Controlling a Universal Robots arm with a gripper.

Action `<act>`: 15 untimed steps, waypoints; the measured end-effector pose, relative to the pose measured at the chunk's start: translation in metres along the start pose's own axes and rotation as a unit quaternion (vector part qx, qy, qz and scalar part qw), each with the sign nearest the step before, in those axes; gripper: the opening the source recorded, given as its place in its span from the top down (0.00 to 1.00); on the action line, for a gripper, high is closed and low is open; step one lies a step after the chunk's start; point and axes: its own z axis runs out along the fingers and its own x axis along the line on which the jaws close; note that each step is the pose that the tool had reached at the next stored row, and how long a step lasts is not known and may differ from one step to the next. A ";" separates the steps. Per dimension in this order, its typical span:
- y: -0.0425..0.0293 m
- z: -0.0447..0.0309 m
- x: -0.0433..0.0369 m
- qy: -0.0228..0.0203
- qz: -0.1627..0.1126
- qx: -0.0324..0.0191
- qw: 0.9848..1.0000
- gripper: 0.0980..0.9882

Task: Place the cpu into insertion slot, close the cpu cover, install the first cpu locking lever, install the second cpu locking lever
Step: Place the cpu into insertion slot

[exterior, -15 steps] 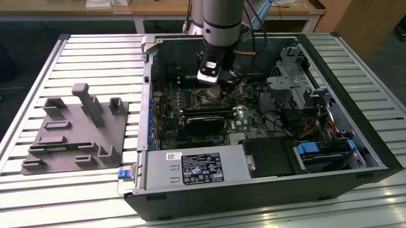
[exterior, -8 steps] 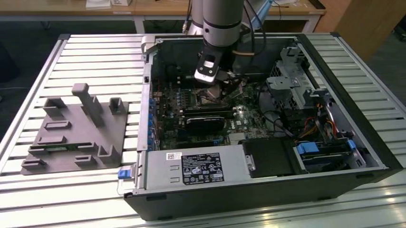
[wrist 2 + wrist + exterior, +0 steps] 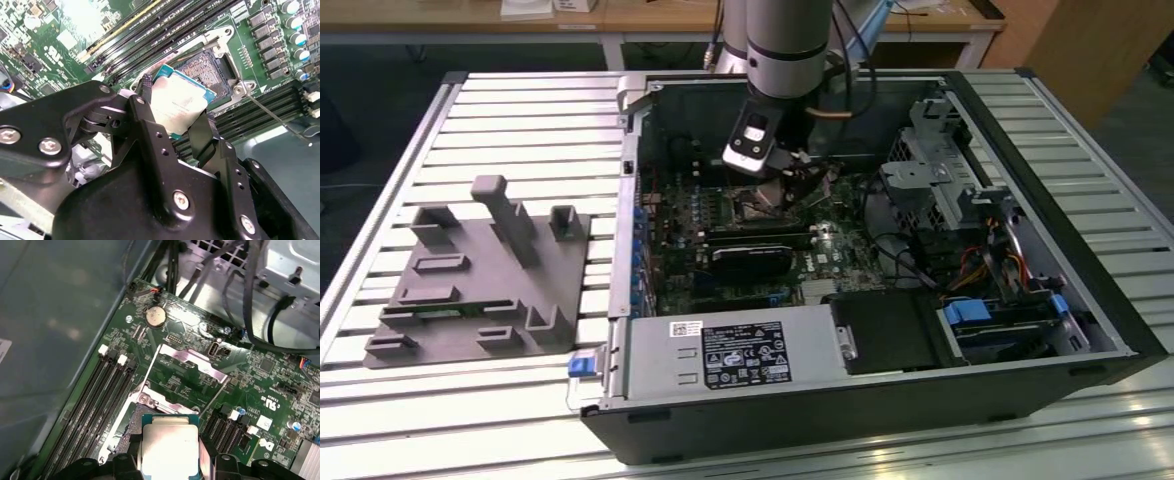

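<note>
Near the insertion slot, the hand grips the cpu.

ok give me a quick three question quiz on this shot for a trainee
1. True or false: the cpu is already seated in the insertion slot.
2. What does the gripper hold? A) a memory stick B) the cpu C) a cable
3. Fill in the blank: the cpu cover is ____ (open or closed).

Key
1. False. The cpu is clamped in the gripper, not seated in the slot.
2. B
3. open
</note>
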 end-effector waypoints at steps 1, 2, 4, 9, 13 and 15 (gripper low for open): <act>0.0000 0.0000 0.0000 0.000 0.005 0.000 1.000 0.51; 0.0000 0.0001 0.0000 -0.001 0.010 0.000 1.000 0.51; 0.0000 0.0001 0.0000 -0.002 0.020 0.000 1.000 0.51; 0.0000 0.0002 0.0000 -0.004 0.044 -0.001 0.999 0.51; 0.0000 0.0004 0.0000 -0.005 0.067 -0.001 0.998 0.51; 0.0000 0.0006 0.0000 -0.006 0.079 -0.001 0.997 0.51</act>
